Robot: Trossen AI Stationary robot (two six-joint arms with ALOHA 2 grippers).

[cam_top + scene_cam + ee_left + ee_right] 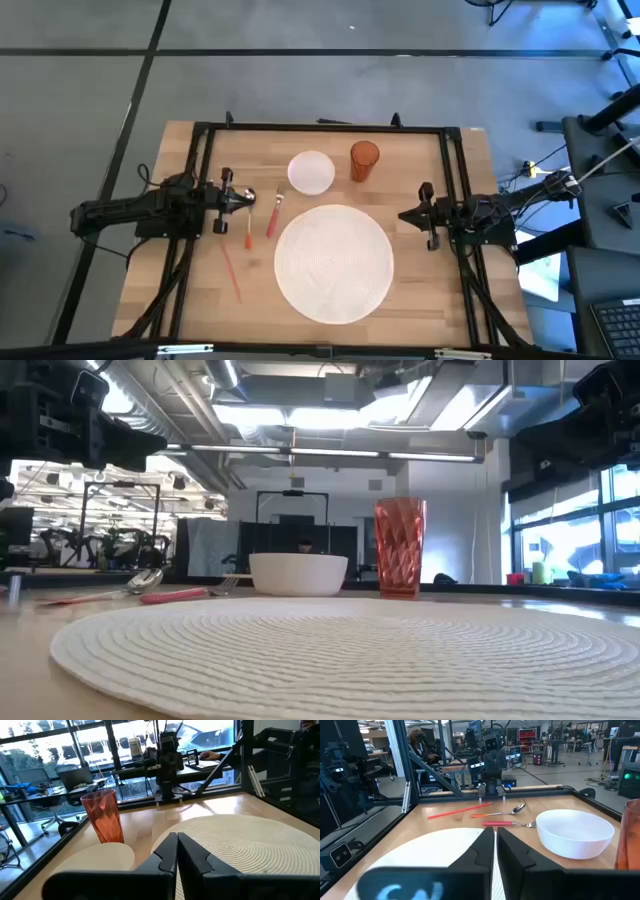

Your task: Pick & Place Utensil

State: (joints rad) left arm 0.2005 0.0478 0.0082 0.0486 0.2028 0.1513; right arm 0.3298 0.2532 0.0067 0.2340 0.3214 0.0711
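Observation:
Three utensils lie flat on the wooden table left of the mat: a spoon (248, 222) with an orange handle, a fork (273, 214) with a red handle, and a thin red stick (231, 272). In the right wrist view the spoon (512, 811) and fork (506, 823) lie side by side. My left gripper (247, 198) is shut and raised at the table's left side, its tips near the spoon's bowl end. My right gripper (404, 215) is shut and hovers at the mat's right edge.
A round white woven placemat (333, 262) fills the table's middle. A white bowl (311, 172) and an orange-red tumbler (364, 160) stand beyond it toward the far edge. A black frame (320, 128) runs along the table's far edge and both sides.

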